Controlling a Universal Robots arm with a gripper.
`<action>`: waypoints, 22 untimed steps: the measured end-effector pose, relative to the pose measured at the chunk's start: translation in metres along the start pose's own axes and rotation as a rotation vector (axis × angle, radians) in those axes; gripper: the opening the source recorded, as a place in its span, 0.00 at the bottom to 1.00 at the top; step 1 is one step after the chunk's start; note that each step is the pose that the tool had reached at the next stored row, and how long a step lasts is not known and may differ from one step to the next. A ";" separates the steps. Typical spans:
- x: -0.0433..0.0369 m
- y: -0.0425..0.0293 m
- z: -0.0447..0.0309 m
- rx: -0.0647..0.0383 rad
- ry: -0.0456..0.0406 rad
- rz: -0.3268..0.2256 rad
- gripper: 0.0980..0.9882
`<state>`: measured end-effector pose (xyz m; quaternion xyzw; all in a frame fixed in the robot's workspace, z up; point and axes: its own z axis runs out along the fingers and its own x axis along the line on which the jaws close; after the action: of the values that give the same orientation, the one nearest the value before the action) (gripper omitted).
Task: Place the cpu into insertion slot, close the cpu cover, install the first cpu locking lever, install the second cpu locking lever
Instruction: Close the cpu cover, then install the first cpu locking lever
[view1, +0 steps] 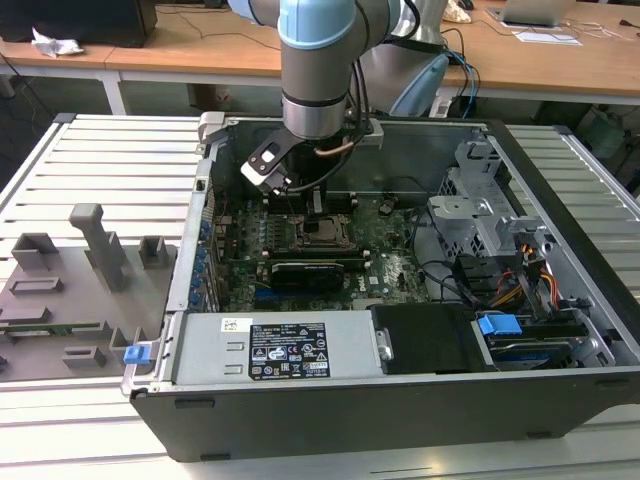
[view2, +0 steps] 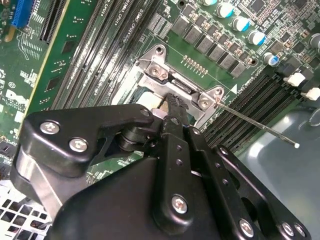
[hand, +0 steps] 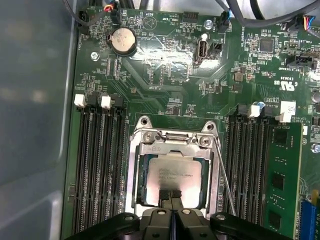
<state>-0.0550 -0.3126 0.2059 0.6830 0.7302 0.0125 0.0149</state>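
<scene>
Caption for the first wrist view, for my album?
Robot hand over the cpu, seated in the insertion slot beneath the cpu cover.

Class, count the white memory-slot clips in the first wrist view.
4: two clips on one side of the cpu, two on the other; more may be hidden.

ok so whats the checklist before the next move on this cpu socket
1. cpu lying flat in the cover's cut-out: ok.
2. cpu cover down over the cpu: ok.
3. locking lever latched: not ok, its rod stands free beside the cover.
4. gripper shut, tips at the cover's edge: ok.
5. gripper actually pressing on the cover: cannot tell.
</scene>
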 end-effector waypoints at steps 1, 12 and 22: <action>0.0000 0.0001 -0.0030 0.000 -0.0001 0.000 0.01; -0.0006 0.0080 -0.0087 0.000 -0.0003 0.000 0.01; -0.0010 0.0139 -0.0107 0.000 -0.0003 0.000 0.01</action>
<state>-0.0416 -0.3126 0.2171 0.6830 0.7302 0.0123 0.0149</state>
